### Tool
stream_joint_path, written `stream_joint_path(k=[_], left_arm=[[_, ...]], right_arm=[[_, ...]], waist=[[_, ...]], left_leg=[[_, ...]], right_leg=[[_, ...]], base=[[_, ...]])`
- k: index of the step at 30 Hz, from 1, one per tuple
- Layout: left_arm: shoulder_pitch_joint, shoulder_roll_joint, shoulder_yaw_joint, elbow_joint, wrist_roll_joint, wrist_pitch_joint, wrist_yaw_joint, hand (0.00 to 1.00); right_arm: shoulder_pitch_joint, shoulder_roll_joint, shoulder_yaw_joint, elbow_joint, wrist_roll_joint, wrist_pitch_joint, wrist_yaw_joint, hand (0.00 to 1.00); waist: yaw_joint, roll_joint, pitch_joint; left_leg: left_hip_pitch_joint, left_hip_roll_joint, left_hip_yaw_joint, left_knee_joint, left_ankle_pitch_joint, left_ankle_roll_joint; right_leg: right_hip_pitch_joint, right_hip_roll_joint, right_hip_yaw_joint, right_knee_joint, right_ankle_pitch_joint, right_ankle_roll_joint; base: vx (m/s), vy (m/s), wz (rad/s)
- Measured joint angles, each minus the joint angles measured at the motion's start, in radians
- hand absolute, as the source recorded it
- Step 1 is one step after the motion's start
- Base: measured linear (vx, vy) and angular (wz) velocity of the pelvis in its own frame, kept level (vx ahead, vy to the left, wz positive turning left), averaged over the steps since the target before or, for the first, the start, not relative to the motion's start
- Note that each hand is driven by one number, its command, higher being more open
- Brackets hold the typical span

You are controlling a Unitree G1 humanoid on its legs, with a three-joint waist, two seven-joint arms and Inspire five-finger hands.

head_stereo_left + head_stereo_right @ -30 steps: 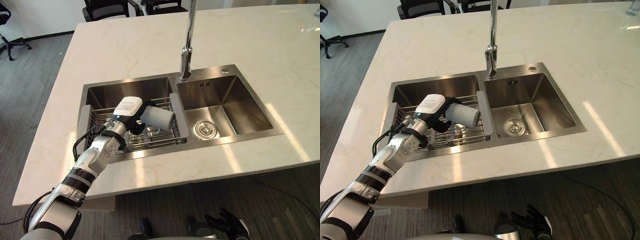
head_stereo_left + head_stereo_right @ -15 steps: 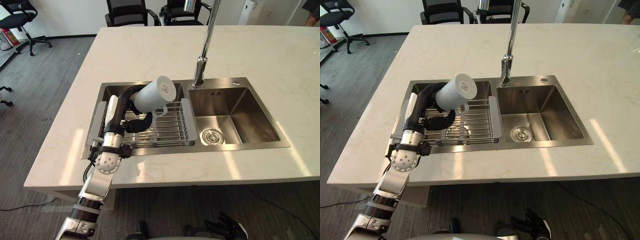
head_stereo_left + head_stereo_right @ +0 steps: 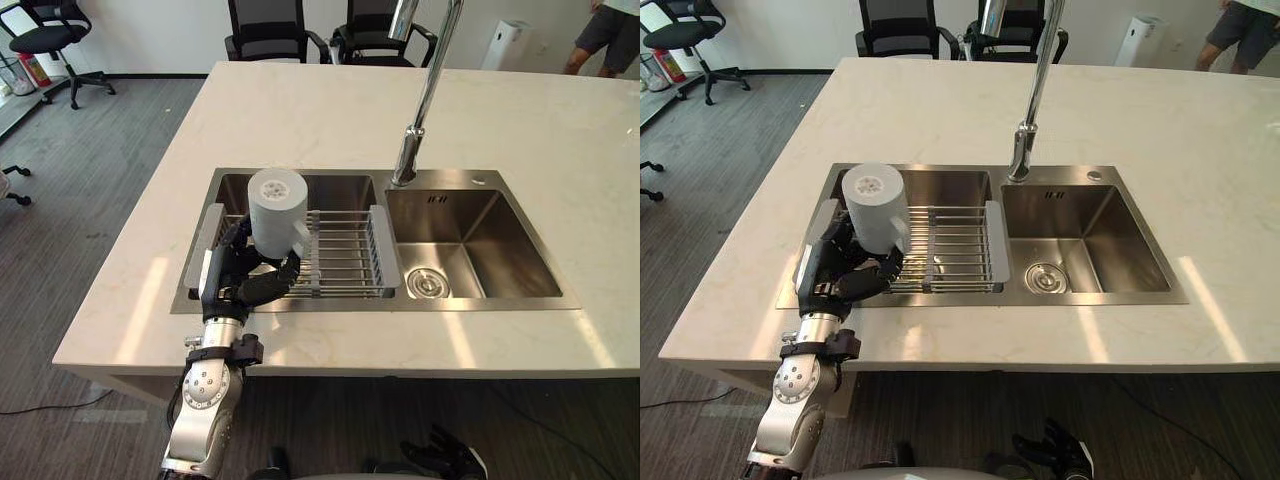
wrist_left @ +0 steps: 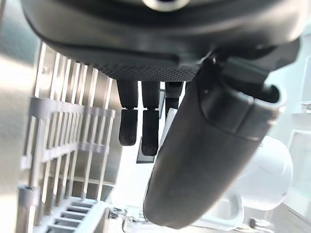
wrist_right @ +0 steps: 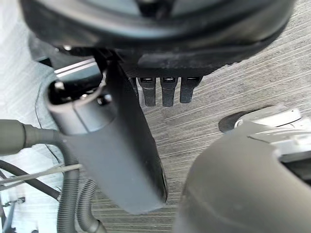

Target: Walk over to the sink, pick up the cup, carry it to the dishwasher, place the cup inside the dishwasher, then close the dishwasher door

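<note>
1. Countertop (image 3: 300, 120) of pale stone is seen spread wide, with a double stainless sink (image 3: 520, 250) set into it.
2. A tall chrome faucet (image 3: 425, 100) is planted behind the divider between the two bowls. It rises just to the right of the raised cup and is not touched by it.
3. The left bowl is spanned by a wire drying rack (image 3: 345, 255); a round drain (image 3: 427, 284) is seen in the floor of the right bowl.
4. Black office chairs (image 3: 265, 25) are lined up beyond the far edge, and a person's legs (image 3: 600, 35) are glimpsed at the far right corner.
5. The cup (image 3: 277, 210) is shown as a plain white cylinder. It is turned base-up towards the head camera, with its handle on the side nearer the rack.
6. It is held aloft over the left end of the left bowl, clear of the rack.
7. The left hand (image 3: 240, 280) is wrapped about the cup's lower part, with its fingers (image 4: 141, 131) curled in and the thumb closed against the white wall.
8. The right hand (image 5: 116, 145) is hung low over the grey floor, its fingers relaxed, and nothing is held in it.
</note>
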Motion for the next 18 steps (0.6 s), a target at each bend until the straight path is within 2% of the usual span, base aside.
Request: stream_joint_path(k=[2,6,7,8,9,10,11,12,13,15,16,18], left_arm=[[0.0,-0.018,-0.015,-0.041,0.0,-0.002,-0.002,0.3],[-0.011,-0.046,-0.049,-0.176,0.003,-0.008,-0.002,0.3],[-0.019,-0.053,-0.054,-0.185,0.003,-0.009,-0.001,0.3],[-0.036,-0.061,-0.061,-0.193,0.003,-0.016,0.001,0.3],[-0.051,-0.077,-0.057,-0.193,0.003,-0.026,0.003,0.3],[-0.053,-0.083,-0.055,-0.193,0.003,-0.026,0.008,0.3],[-0.053,-0.089,-0.049,-0.193,0.003,-0.028,0.017,0.3],[-0.053,-0.089,-0.043,-0.193,0.003,-0.04,0.021,0.3],[-0.053,-0.089,-0.039,-0.194,0.003,-0.047,0.021,0.3],[-0.054,-0.093,-0.034,-0.199,0.003,-0.055,0.022,0.3],[-0.053,-0.093,-0.035,-0.199,0.003,-0.055,0.021,0.3],[-0.053,-0.093,-0.035,-0.2,0.003,-0.054,0.022,0.3]], right_arm=[[0.005,0.007,0.0,-0.025,0.0,0.0,-0.011,0.9],[-0.003,0.021,0.001,-0.108,0.0,0.001,-0.026,0.9],[-0.006,0.02,0.001,-0.115,0.0,0.001,-0.029,0.9],[-0.013,0.018,0.0,-0.117,0.0,0.001,-0.036,0.9],[-0.027,0.022,0.002,-0.12,0.0,0.001,-0.04,0.9],[-0.024,0.024,0.003,-0.125,0.0,0.001,-0.04,0.9],[-0.009,0.031,0.003,-0.137,0.0,0.0,-0.038,0.9],[-0.006,0.035,0.004,-0.137,0.0,0.0,-0.036,0.9],[-0.007,0.035,0.005,-0.138,0.0,0.0,-0.036,0.9],[-0.037,0.025,0.006,-0.13,0.0,0.0,-0.037,0.9],[-0.047,0.024,0.005,-0.127,0.001,0.0,-0.039,0.9],[-0.078,0.022,0.005,-0.116,0.007,-0.006,-0.044,0.9]], waist=[[0.022,-0.005,0.0],[0.025,-0.005,0.001],[0.028,-0.005,0.001],[0.043,-0.002,-0.001],[0.049,0.001,0.001],[0.049,-0.001,0.0],[0.06,0.001,0.0],[0.075,-0.014,-0.011],[0.086,-0.016,-0.014],[0.114,-0.012,-0.02],[0.119,-0.01,-0.021],[0.126,-0.012,-0.013]], left_leg=[[-0.046,0.016,0.029,0.094,-0.053,0.003],[-0.187,0.06,0.05,0.294,-0.149,0.023],[-0.194,0.061,0.053,0.306,-0.152,0.029],[-0.201,0.065,0.064,0.305,-0.147,0.039],[-0.204,0.069,0.068,0.309,-0.148,0.056],[-0.202,0.066,0.064,0.312,-0.146,0.06],[-0.199,0.054,0.056,0.316,-0.142,0.066],[-0.207,0.045,0.051,0.328,-0.136,0.068],[-0.221,0.041,0.046,0.337,-0.128,0.061],[-0.308,0.029,0.029,0.354,-0.087,0.058],[-0.322,0.027,0.024,0.342,-0.069,0.057],[-0.362,0.02,0.008,0.318,-0.015,0.053]], right_leg=[[-0.025,-0.003,0.037,0.014,0.008,0.005],[-0.103,0.01,0.042,0.045,0.039,0.03],[-0.119,0.01,0.038,0.061,0.042,0.036],[-0.128,0.009,0.027,0.059,0.06,0.066],[-0.158,0.005,0.006,0.226,-0.026,0.064],[-0.165,0.002,-0.003,0.327,-0.07,0.073],[-0.147,-0.002,-0.009,0.47,-0.129,0.106],[-0.105,-0.002,-0.007,0.519,-0.144,0.116],[-0.084,-0.001,-0.006,0.514,-0.151,0.115],[-0.04,0.009,-0.002,0.331,-0.2,0.067],[-0.036,0.011,-0.001,0.289,-0.204,0.06],[-0.018,0.019,0.018,0.187,-0.235,-0.009]], base=[[-0.04,0.018,-0.42],[-0.08,0.019,-0.25],[-0.1,0.054,-0.18],[-0.13,0.076,-0.14],[-0.11,0.066,-0.07],[-0.12,0.053,0.14],[-0.06,0.006,0.2],[-0.06,0.006,0.19],[-0.08,-0.04,0.16],[-0.19,-0.063,0.24],[-0.24,-0.084,0.24],[-0.24,-0.122,0.29]])
